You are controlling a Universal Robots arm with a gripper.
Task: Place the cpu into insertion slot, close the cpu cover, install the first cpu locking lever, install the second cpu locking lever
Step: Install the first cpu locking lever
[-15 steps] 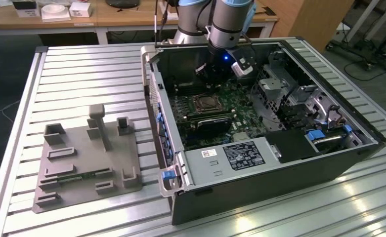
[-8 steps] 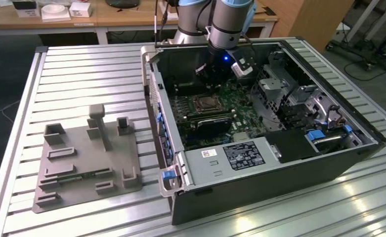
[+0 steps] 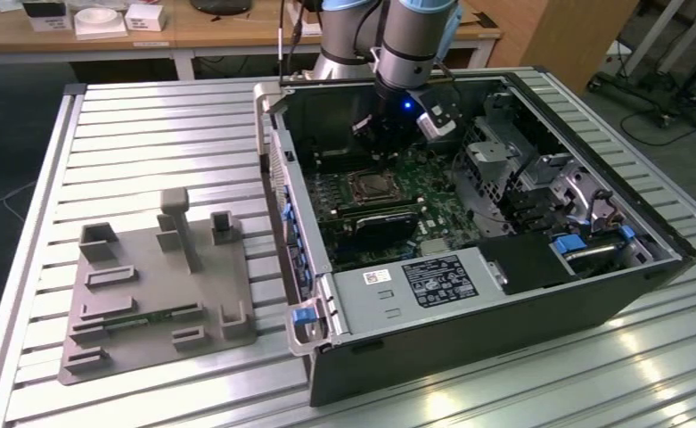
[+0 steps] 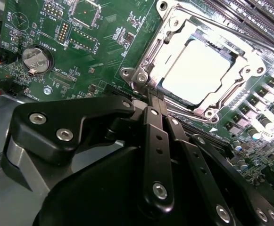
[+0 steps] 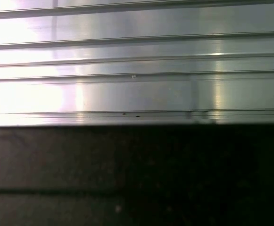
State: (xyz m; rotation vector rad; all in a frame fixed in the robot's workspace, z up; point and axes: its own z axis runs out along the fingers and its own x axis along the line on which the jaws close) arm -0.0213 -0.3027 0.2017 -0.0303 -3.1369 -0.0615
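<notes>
The cpu (image 4: pixel 198 70) lies in its socket on the green motherboard (image 4: pixel 108 42), its metal top glaring white. The cpu cover (image 4: pixel 161 47), a silver frame, is folded down flat around it. A thin locking lever (image 4: pixel 221 29) runs along one side of the socket. My gripper (image 4: pixel 152 96) hangs just over the socket's corner with its black fingers (image 4: pixel 154 136) drawn together, and I see nothing held between them. In the exterior view the arm reaches down into the open computer case, and the gripper (image 3: pixel 378 135) is just behind the socket (image 3: pixel 372 187).
The case (image 3: pixel 479 339) lies open on a slatted aluminium table (image 3: pixel 145 134). A grey power box (image 3: pixel 443 276) with a white label fills its front. A grey fixture plate (image 3: pixel 158 285) lies at the exterior view's left. A coin battery (image 4: pixel 37 57) and memory slots (image 4: pixel 250 14) flank the socket.
</notes>
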